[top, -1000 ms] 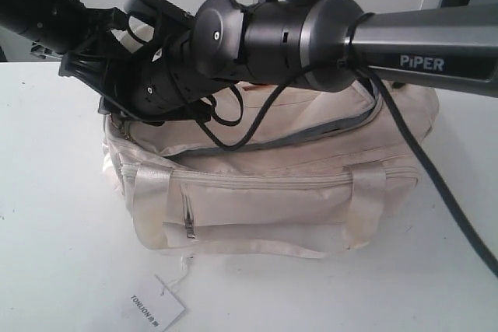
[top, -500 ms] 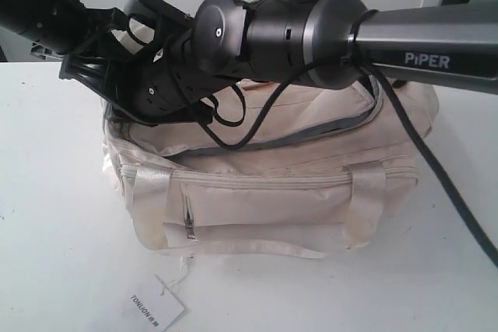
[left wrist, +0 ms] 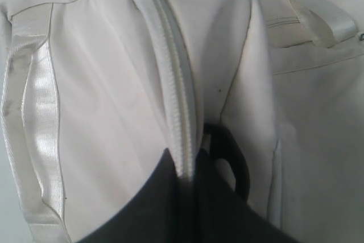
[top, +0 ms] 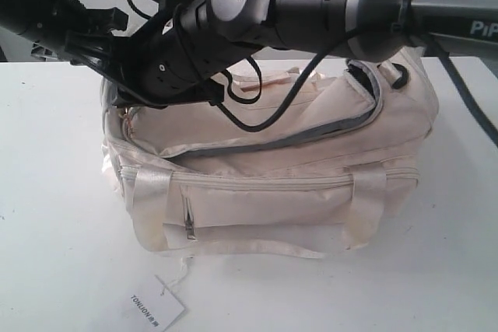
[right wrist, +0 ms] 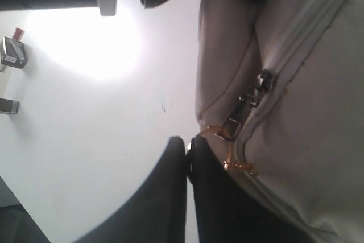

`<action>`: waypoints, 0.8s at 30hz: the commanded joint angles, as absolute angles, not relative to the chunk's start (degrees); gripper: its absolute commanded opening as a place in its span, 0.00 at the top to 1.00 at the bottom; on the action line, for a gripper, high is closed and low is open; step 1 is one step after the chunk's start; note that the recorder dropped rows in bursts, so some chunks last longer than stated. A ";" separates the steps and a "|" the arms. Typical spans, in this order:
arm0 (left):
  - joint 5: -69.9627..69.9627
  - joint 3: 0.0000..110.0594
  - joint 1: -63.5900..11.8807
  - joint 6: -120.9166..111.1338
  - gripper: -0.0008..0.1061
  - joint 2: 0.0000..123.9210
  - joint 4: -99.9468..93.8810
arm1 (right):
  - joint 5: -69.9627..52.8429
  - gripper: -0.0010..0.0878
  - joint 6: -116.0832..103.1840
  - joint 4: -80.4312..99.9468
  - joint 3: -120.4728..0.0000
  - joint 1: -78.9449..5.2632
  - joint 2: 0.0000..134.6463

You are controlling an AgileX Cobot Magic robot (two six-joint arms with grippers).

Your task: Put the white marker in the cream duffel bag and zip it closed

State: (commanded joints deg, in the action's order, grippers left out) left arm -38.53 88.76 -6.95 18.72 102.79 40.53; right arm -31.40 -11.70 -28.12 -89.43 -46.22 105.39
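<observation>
jaws of right gripper [right wrist: 186, 147] clenched by ring pull [right wrist: 230, 126], risen; left gripper [left wrist: 190, 153] clamps cream duffel bag [top: 272, 200].

We can read two things, both in the exterior view. A white paper hang tag [top: 152, 310] lies on the table [top: 47, 231] at about seven o'clock from the cream duffel bag [top: 264, 200]. It carries dark capital letters that we read as "TONLION". Smaller marks follow the word, too small for us to make out. On the grey tube of the right arm [top: 459, 5], at about two o'clock from the bag and cut by the picture's edge, stand the white letters "Pi"; the rest of the word is out of frame. In the two wrist views we find no lettering that we can read.
</observation>
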 joint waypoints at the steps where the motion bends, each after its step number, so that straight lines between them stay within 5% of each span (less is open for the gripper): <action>1: -38.55 88.76 -6.95 18.72 0.99 102.79 40.54 | -31.99 0.99 -11.59 -28.12 -89.41 -46.31 105.39; 24: -37.24 88.76 -6.95 17.85 0.99 102.79 41.09 | -42.27 0.99 -4.48 -28.15 -86.61 -49.07 106.53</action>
State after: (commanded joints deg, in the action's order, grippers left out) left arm -37.24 88.76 -6.95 17.85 102.79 41.09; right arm -42.27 -4.48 -28.16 -86.61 -49.07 106.53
